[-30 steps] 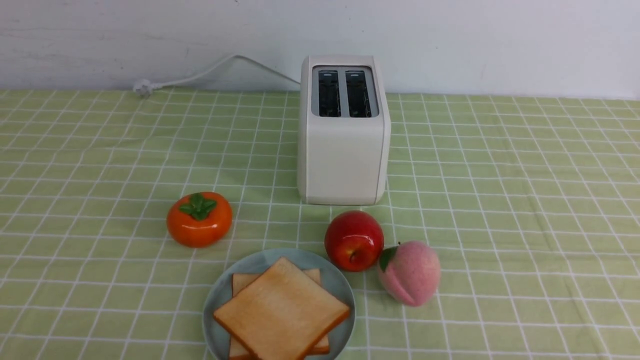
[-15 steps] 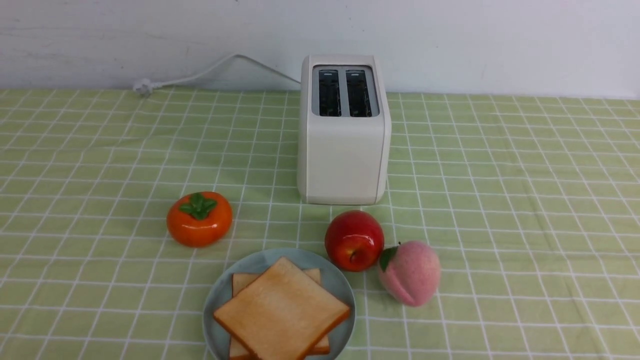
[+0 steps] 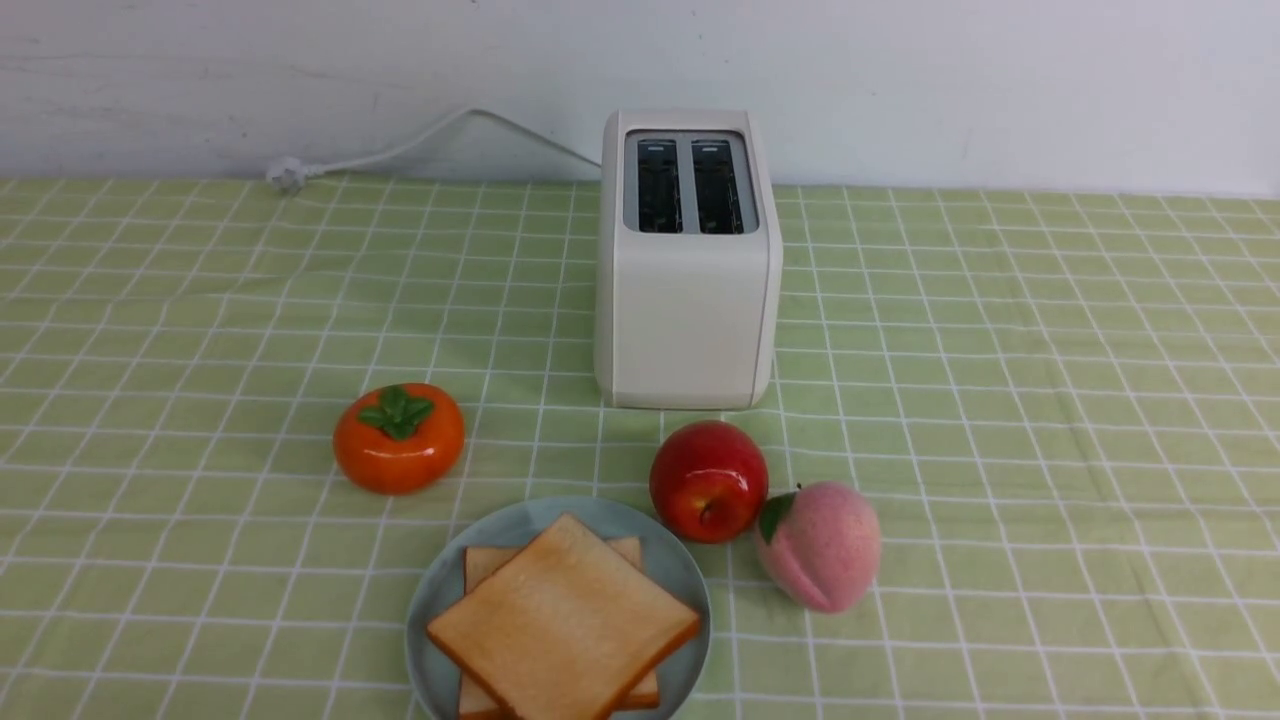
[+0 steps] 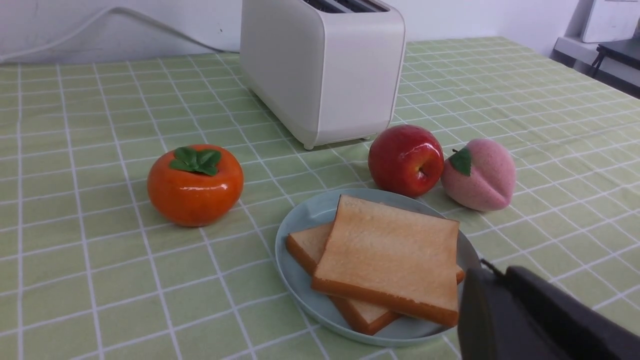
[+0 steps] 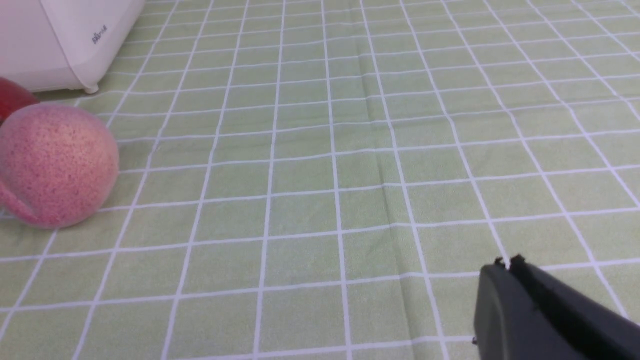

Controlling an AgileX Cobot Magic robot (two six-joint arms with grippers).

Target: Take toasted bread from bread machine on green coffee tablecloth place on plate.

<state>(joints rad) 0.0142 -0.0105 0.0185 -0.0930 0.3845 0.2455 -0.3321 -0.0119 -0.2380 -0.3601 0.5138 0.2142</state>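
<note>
Front view: the plate is cut by the frame's lower edge, together with the near corners of the toasted bread; the lower slice is largely covered by the upper. Neither arm appears. Right wrist view: beside the peach, only a red sliver of the apple shows; the bread machine is cropped.

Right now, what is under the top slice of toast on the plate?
Under the top slice lies a second slice, turned so its corners stick out, resting on the plate. Its middle and the plate's center are covered.
</note>
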